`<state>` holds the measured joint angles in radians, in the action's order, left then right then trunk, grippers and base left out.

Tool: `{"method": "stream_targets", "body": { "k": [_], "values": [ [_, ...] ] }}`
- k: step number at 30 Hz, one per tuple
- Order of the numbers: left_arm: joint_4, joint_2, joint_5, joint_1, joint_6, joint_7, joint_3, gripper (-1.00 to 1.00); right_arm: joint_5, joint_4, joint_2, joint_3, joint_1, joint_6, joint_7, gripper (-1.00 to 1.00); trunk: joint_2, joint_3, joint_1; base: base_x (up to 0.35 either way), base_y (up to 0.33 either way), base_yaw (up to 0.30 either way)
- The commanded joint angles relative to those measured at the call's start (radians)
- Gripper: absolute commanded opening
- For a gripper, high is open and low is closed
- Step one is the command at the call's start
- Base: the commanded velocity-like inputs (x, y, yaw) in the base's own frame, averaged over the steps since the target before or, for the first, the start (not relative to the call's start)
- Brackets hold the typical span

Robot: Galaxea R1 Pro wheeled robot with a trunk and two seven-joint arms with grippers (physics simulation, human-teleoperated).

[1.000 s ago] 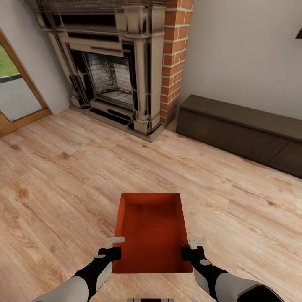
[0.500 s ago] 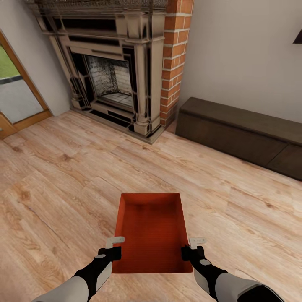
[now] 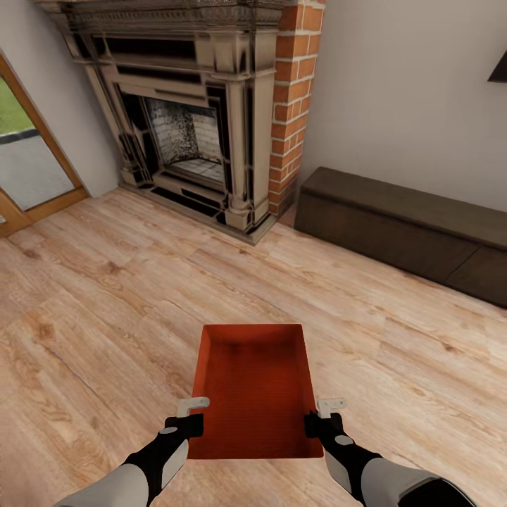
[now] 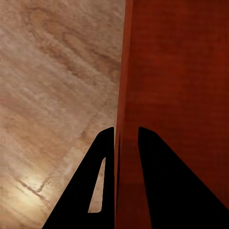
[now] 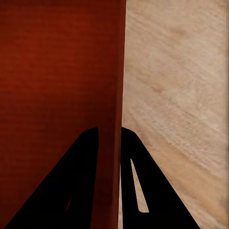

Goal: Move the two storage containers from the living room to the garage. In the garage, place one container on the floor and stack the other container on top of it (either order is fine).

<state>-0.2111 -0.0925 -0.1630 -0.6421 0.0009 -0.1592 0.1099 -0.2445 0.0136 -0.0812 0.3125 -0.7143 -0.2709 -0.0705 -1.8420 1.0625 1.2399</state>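
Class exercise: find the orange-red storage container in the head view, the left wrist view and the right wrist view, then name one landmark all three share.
Head view: the storage container sits low in the centre, held between the left pincer and the right pincer.
Left wrist view: its wall runs between the two fingers.
Right wrist view: its wall likewise runs between the fingers.
Shared landmark: the wood-plank floor beside the container.

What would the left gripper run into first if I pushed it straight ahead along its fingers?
Nothing separate: the left gripper already straddles a side wall of the storage container. Straight on, it would slide along that wall; beyond lies wood-plank floor, though depth is unclear.
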Motion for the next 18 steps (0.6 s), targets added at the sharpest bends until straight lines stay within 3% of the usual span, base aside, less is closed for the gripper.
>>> {"method": "stream_targets", "body": {
  "k": [1, 18],
  "values": [
    [-0.003, 0.000, 0.002, -0.001, 0.001, -0.013, -0.003, -1.00, -0.032, 0.005, 0.001, 0.005, -0.001, -0.007, -0.012, -1.00, 0.007, -0.003, -0.004, 0.000, 0.000, 0.000],
    [-0.004, 0.002, 0.002, -0.001, 0.001, -0.013, -0.004, -1.00, -0.032, 0.005, 0.001, 0.005, -0.001, -0.010, -0.010, -1.00, 0.126, -0.056, -0.069, 0.000, 0.000, 0.000]
  ]
}}
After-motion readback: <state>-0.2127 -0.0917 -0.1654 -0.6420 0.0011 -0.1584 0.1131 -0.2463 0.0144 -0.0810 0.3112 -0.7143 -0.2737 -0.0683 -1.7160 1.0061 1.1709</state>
